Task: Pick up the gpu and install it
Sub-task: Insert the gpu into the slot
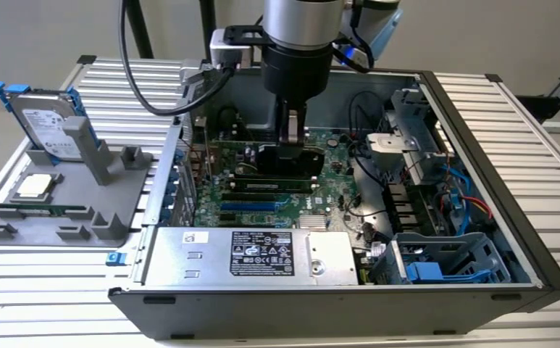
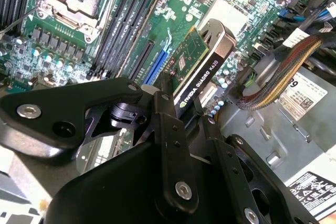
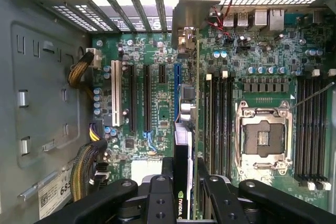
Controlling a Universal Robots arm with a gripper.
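Green circuit board of the gpu (image 2: pixel 195 69) is clamped edge-on between the black fingers (image 2: pixel 170 145) of the gripper (image 2: pixel 184 116), which are closed tight on the card's near end. A black strip along the card's edge carries white print and a small green logo. In the first wrist view the gpu (image 3: pixel 182 150) stands on edge directly above the blue slot (image 3: pixel 177 90) of the motherboard (image 3: pixel 262 56), its silver bracket (image 3: pixel 186 30) toward the case's rear wall; whether it is seated in the slot cannot be told. In the exterior view the gripper (image 1: pixel 293 156) is lowered inside the open computer case (image 1: pixel 511 152), over the motherboard's middle. The power supply (image 1: pixel 251 254), at the case's near wall, bears a black label with white text and a small white sticker. Outside the case, toward the exterior view's left, a grey fixture (image 1: pixel 57 210) holds a hard drive (image 1: pixel 43 123) upright, with a white printed label on its face
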